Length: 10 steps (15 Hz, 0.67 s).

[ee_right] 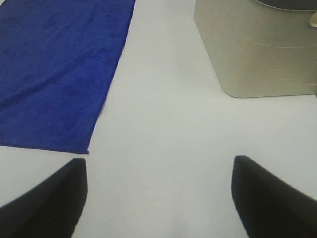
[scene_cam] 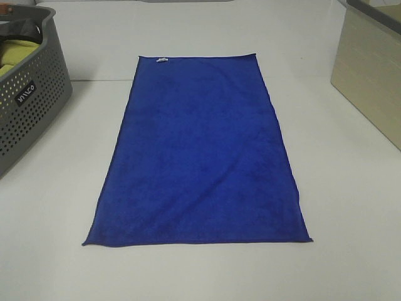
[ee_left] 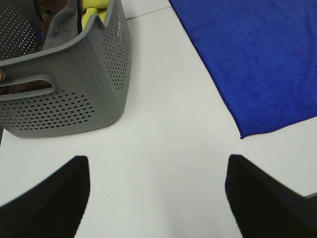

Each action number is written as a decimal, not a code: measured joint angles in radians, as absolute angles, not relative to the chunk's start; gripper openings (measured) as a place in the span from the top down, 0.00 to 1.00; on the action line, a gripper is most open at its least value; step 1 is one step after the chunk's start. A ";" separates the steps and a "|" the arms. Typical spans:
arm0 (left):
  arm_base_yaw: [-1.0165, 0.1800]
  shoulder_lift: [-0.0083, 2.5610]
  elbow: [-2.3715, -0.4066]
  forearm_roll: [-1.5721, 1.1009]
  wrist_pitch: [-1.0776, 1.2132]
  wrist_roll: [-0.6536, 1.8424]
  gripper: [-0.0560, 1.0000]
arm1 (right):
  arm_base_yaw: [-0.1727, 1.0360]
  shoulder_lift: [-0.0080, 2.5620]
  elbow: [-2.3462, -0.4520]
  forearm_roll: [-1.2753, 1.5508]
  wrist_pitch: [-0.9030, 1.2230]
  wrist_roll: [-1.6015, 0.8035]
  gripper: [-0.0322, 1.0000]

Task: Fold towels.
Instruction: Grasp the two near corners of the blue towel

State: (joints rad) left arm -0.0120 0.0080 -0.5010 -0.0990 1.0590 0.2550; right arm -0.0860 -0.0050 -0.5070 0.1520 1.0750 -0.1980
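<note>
A royal-blue towel (scene_cam: 200,150) lies flat and spread out on the white table, long axis running away from me, with a small white tag (scene_cam: 161,60) at its far short edge. No arm shows in the high view. In the left wrist view my left gripper (ee_left: 158,198) is open and empty over bare table, apart from the towel's near left corner (ee_left: 242,135). In the right wrist view my right gripper (ee_right: 158,196) is open and empty over bare table, apart from the towel's near right corner (ee_right: 85,149).
A grey perforated basket (scene_cam: 28,103) stands at the left edge, holding a yellow-green cloth (scene_cam: 15,53) and dark items; it also shows in the left wrist view (ee_left: 64,99). A beige bin (scene_cam: 369,75) stands at the right, seen too in the right wrist view (ee_right: 257,54).
</note>
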 joint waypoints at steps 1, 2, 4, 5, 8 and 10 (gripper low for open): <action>-0.012 0.008 -0.501 -0.099 1.059 0.255 0.26 | -0.086 -0.005 -0.507 0.152 1.075 -0.198 0.23; -0.012 0.008 -0.501 -0.099 1.059 0.255 0.26 | -0.086 -0.005 -0.507 0.152 1.075 -0.198 0.23; -0.012 0.008 -0.501 -0.099 1.059 0.255 0.26 | -0.086 -0.005 -0.507 0.152 1.075 -0.198 0.23; -0.012 0.008 -0.501 -0.099 1.059 0.255 0.26 | -0.086 -0.005 -0.507 0.152 1.075 -0.198 0.23; -0.012 0.008 -0.501 -0.099 1.059 0.255 0.26 | -0.086 -0.005 -0.507 0.152 1.075 -0.198 0.23; -0.012 0.008 -0.501 -0.099 1.059 0.255 0.26 | -0.086 -0.005 -0.507 0.152 1.075 -0.198 0.23</action>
State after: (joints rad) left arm -0.0120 0.0080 -0.5010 -0.0990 1.0590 0.2550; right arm -0.0860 -0.0050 -0.5070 0.1520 1.0750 -0.1980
